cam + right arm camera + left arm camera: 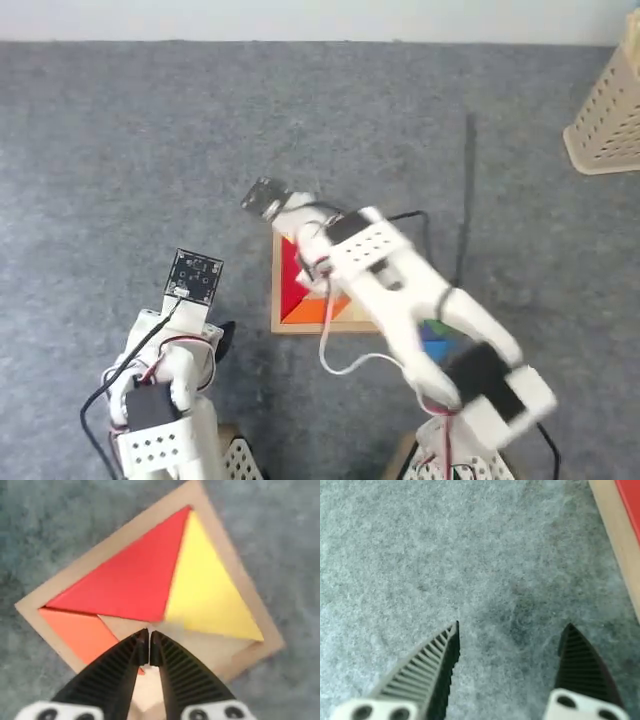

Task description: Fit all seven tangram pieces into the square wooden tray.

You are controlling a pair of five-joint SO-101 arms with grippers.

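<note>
Tray (110, 550) lay on the grey counter (150, 130). In it were a red triangle (135, 580), a yellow triangle (207, 595) edge to edge with the red one, and an orange piece (80, 632) along one side; the rest of the floor was bare wood. Right tool (149, 632) hung over that bare patch, tips pressed together on nothing. Left tool (512, 627) was spread above the counter just beside the tray's rim. Green and blue pieces (436, 338) lay outside the tray, partly under the right arm.
</note>
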